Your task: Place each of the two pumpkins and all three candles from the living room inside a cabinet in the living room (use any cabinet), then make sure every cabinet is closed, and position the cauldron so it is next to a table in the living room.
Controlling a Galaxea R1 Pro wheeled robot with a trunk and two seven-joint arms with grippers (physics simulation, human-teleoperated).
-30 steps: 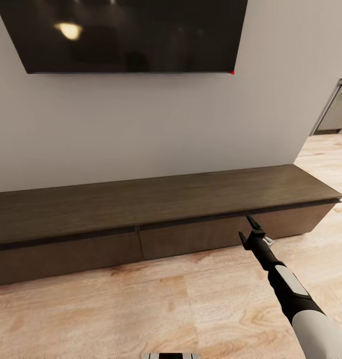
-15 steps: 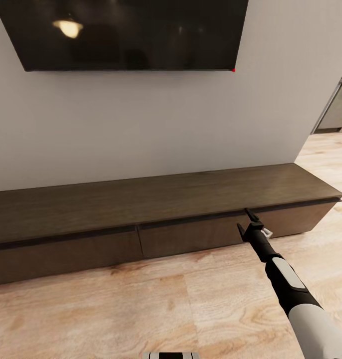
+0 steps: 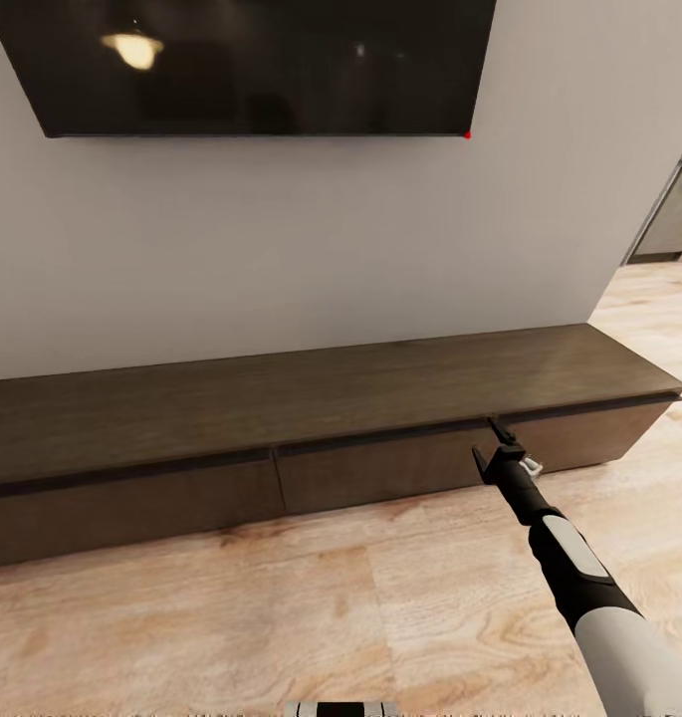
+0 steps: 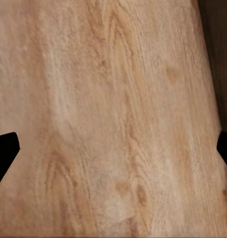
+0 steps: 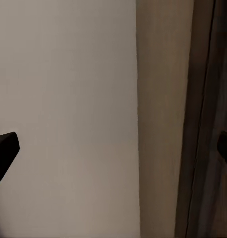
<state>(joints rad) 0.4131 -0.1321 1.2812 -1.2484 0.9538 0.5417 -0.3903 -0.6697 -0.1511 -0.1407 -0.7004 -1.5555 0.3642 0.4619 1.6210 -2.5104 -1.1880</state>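
The right claw [image 3: 498, 450] is spread wide and empty, its tip at the front top edge of the long, closed cabinet [image 3: 311, 398]. The left claw [image 4: 113, 148], also spread and empty, faces bare wood floor [image 3: 281, 597].

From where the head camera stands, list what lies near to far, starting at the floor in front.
Wood floor → right gripper at the cabinet front → cabinet top → wall → TV mounted on it.
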